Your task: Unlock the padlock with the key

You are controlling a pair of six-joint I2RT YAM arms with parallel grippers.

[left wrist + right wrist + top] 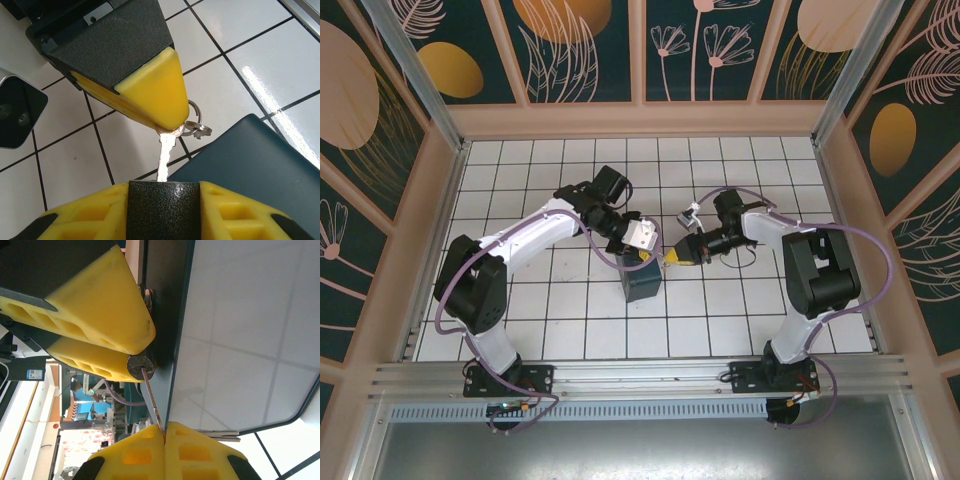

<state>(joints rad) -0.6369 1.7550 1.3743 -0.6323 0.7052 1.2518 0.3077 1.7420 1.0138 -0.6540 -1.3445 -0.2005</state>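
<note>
In the left wrist view my left gripper is shut on the padlock, a small black grainy block squeezed between the yellow fingers. The silvery key enters the padlock's top face, its little ring hanging to one side. My right gripper is shut on the key's head; the thin blade runs up into the padlock's round end. From above, the left gripper and right gripper meet tip to tip over the table's middle.
A dark teal box stands on the white tiled table just below the meeting grippers, and its lid lies close under the padlock. Wooden walls enclose the table on three sides.
</note>
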